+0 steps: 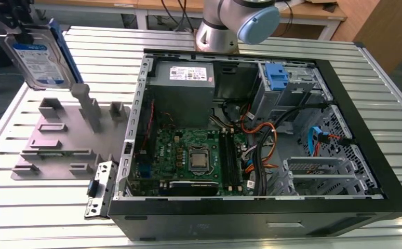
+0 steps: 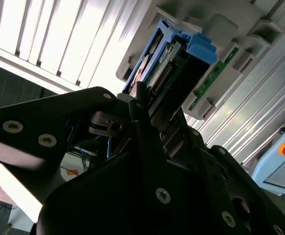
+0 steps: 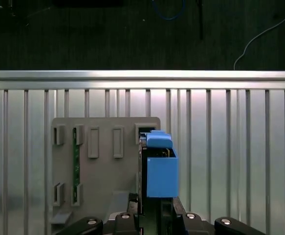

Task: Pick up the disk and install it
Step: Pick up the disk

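The disk (image 1: 40, 57), a silver drive with a white and blue label and blue side rails, hangs upright in the air at the exterior view's far left, above the grey holder plate (image 1: 55, 140). My gripper (image 1: 25, 32) is shut on its upper edge. In the first wrist view the disk (image 3: 160, 171) is edge-on, its blue rail facing the camera, and rises from between the gripper (image 3: 155, 209) fingers over the holder plate (image 3: 103, 161). The second wrist view has the disk (image 2: 158, 66) clamped in the dark gripper (image 2: 149, 117).
An open computer case (image 1: 367, 155) lies on the slatted metal table (image 1: 104, 46), with its motherboard (image 1: 187, 155) and loose cables exposed. A grey power supply (image 1: 184, 78) sits at its back, and a blue bracket (image 1: 276, 78) stands in the drive bay. The arm's base (image 1: 222, 31) is behind the case.
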Controlling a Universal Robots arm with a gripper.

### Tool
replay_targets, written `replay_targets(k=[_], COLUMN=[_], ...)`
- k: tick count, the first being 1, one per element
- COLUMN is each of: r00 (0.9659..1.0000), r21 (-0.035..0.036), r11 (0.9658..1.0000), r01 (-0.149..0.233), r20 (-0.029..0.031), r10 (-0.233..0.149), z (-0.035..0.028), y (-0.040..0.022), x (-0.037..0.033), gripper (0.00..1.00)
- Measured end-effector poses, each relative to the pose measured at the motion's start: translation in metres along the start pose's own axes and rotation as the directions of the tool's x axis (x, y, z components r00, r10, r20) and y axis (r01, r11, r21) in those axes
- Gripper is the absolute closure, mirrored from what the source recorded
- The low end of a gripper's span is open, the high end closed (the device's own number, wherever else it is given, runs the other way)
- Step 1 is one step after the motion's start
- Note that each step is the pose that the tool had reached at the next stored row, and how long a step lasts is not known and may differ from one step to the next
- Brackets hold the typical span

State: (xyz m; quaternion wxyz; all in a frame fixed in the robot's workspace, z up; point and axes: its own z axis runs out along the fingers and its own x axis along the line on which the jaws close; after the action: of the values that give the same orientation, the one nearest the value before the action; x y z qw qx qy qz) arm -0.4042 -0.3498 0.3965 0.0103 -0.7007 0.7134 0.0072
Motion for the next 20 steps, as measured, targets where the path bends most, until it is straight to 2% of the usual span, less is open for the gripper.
replay_targets(k=[9,20], r00=[1.0000,1.0000], r21=[0.0001,-0.0001], r11=[1.0000,1.0000], r01=[0.000,0.000], r20=[0.0000,0.0000], r10=[0.000,0.000], z=[-0.0292,-0.0559], y=[-0.0001,-0.0002], x=[-0.0007,-0.0014], gripper=[0.65,0.65])
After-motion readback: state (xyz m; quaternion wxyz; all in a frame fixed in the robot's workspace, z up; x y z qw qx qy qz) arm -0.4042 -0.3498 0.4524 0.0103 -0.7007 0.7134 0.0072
